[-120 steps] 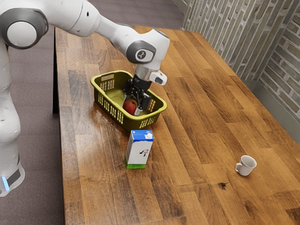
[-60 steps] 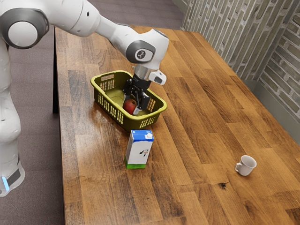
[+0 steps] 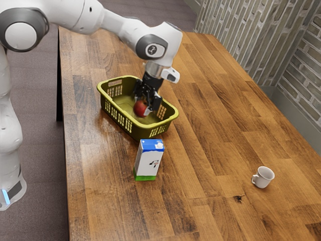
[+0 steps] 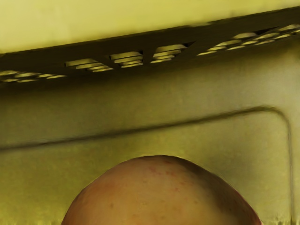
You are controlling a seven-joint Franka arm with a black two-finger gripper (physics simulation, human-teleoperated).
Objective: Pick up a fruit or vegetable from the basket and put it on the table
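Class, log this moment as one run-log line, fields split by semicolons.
jaws: shut on apple; apple: within basket, not yet on table; carton: upright outside basket; cup: upright on table; next: probably lift out

Red fruit [image 3: 139, 109] seemingly in end effector [image 3: 142, 106]

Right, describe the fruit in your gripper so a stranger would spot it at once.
On the wooden table, find the yellow-green basket with slotted walls, beside the blue-topped carton. My gripper reaches down into it, closed on the round red fruit. Its red skin and ball shape set it apart from the boxy carton and the white, handled cup.
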